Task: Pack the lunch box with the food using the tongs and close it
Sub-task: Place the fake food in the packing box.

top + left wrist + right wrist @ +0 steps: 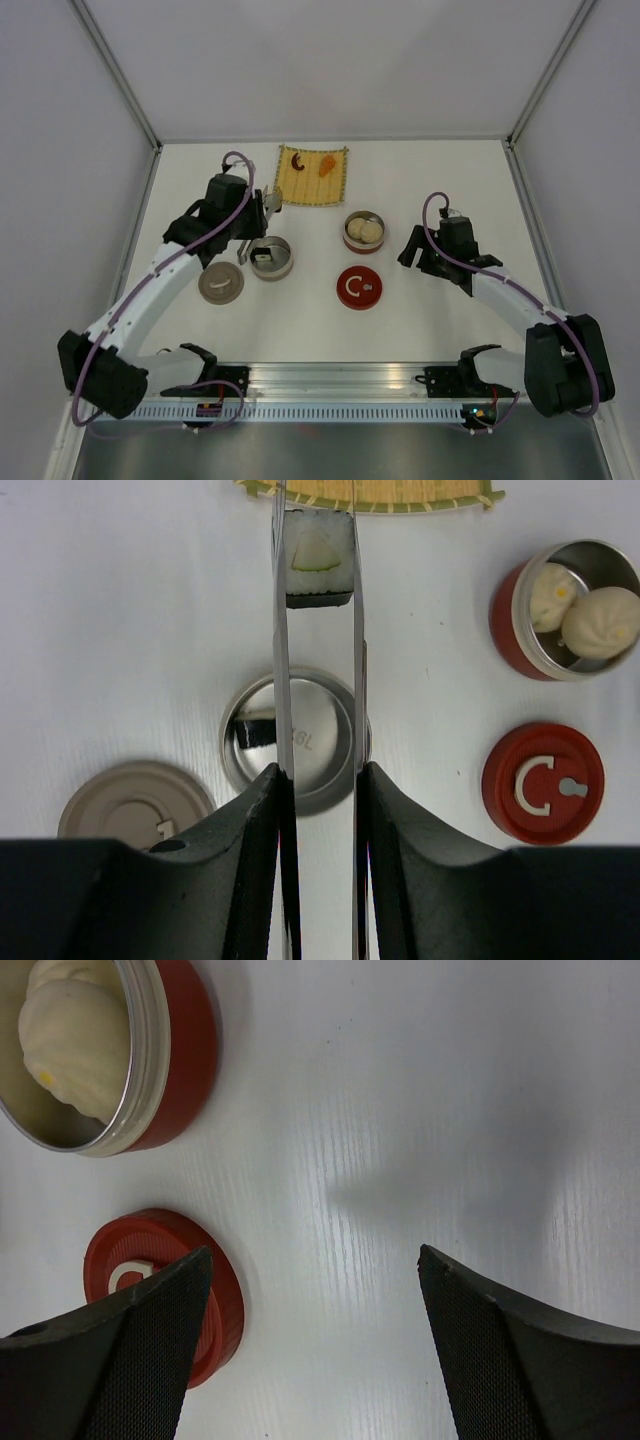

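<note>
From above, the mat [312,176] lies at 12 o'clock on the desk [450,180], with the dark piece [298,160] and orange piece [327,163] on it. My left tool [262,210] hangs just beside its 7 o'clock corner, with the silver tin [271,258] at the tool's 6 o'clock and the beige lid [221,284] toward 7. The red tin [346,232] holds the buns [366,231]; the red lid [359,287] sits at its 6 o'clock and my right tool [408,250] at its 3 o'clock. On the left wrist, the left tool is clamped narrow on the tongs [281,630], whose tips pinch a roll [319,568] by its black-wrapped sides, just short of the mat and at 12 o'clock of the silver tin, where a second roll [257,732] lies. I cannot tell whether the pinched roll is off the desk. I judge it light and slick, and the thin, springy arms could let it twist, so the flat sides at mid-height suit best. On the right wrist, the right tool gapes wide, holding nothing, over bare desk at 4 o'clock of the red tin.
</note>
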`<move>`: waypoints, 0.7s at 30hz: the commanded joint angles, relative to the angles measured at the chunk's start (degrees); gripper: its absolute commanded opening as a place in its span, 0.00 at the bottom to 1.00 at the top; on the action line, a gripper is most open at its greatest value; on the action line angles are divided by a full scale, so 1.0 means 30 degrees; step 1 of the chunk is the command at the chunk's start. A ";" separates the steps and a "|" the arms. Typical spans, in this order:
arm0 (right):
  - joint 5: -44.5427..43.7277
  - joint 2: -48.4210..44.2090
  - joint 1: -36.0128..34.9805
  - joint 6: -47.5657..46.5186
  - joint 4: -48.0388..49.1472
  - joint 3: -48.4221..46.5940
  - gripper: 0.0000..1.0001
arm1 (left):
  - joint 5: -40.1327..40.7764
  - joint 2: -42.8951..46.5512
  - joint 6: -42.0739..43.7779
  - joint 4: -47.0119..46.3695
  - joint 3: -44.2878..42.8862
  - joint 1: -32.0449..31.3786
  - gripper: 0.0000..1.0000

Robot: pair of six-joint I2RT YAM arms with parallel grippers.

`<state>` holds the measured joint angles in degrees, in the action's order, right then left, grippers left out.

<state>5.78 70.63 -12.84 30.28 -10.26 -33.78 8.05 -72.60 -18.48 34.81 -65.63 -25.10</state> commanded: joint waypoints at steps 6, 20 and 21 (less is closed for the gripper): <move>-0.0110 -0.3414 0.0091 0.0715 -0.1030 0.1561 0.90 | -0.1131 0.8374 -0.1661 0.3541 0.2918 0.0018 0.26; -0.0842 -0.7869 0.0062 0.1361 -0.3961 0.2617 0.90 | -0.2479 0.9287 -0.2656 0.4013 0.4940 -0.0011 0.26; -0.0843 -0.7957 0.0091 0.1390 -0.3991 0.2733 0.90 | -0.2393 0.9316 -0.2803 0.3955 0.5232 0.0018 0.26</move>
<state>4.69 48.16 -12.84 33.50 -20.25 -26.26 2.37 -45.12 -24.01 48.36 -50.85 -25.10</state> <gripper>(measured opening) 0.898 0.414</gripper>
